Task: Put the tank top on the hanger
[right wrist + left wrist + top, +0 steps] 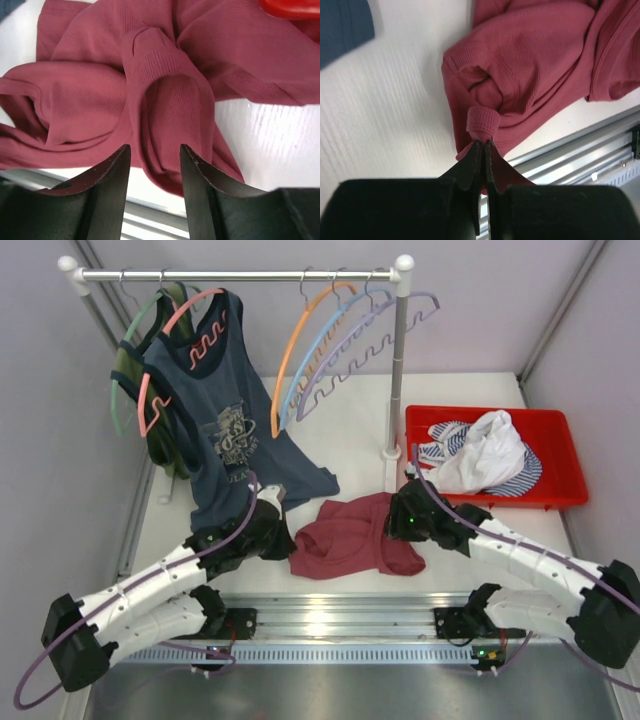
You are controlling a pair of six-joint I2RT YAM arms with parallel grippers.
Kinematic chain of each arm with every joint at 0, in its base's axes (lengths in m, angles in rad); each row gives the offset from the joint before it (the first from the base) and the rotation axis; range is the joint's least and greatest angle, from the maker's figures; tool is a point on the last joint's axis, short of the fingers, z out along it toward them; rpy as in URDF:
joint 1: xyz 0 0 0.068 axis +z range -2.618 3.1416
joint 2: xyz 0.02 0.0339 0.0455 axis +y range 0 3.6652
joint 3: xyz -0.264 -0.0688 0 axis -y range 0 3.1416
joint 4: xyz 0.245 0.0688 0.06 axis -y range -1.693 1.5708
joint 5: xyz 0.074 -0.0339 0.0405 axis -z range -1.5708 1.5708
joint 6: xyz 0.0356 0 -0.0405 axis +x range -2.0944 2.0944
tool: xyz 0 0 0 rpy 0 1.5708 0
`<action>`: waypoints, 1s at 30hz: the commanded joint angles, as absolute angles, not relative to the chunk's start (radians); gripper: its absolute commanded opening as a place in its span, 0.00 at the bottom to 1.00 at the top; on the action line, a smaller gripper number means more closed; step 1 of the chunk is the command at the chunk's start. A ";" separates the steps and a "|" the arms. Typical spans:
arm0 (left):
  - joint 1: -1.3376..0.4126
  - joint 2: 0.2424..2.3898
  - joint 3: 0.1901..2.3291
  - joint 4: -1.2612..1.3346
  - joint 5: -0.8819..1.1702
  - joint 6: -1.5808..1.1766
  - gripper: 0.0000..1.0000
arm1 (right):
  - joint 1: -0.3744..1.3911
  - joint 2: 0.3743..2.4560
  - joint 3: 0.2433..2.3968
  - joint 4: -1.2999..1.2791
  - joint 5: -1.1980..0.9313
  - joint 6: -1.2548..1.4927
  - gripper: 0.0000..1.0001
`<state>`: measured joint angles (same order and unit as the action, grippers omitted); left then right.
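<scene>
Left pincer (481, 144): jaws pressed together on a rolled hem of the tank top (535, 55), at the garment's left edge in the overhead view; judged a firm pinch for lifting that edge. Right pincer (155, 150): jaws set wide, straddling a raised fold of the same fabric without gripping it, apparently lined up for a second hold so the cloth can be spread. The tank top lies crumpled on the white worktop (350, 435), low centre of the overhead frame, between the two pincers. Three hangers hang bare on the rail (240, 275), upper centre, well apart from the garment. A red tray (545, 418) of other clothes sits at right; a navy top (230, 430) hangs at left. Plain grey walls (60, 490) enclose the bay.
</scene>
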<state>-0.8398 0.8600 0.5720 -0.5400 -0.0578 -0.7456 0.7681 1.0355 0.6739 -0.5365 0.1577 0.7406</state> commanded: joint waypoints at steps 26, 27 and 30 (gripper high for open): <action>-0.693 0.991 0.586 -0.410 -0.126 -0.712 0.33 | 0.772 0.898 0.557 -0.506 0.230 0.739 0.07; -0.693 0.986 0.594 -0.413 -0.126 -0.709 0.36 | 0.769 0.888 0.551 -0.515 0.233 0.741 0.07; -0.693 0.954 0.615 -0.428 -0.132 -0.701 0.40 | 0.759 0.897 0.531 -0.514 0.227 0.730 0.09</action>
<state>-0.6998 0.9867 0.5869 -0.4698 -0.1364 -0.7181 0.7677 0.9012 0.5358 -0.5007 0.2073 0.7284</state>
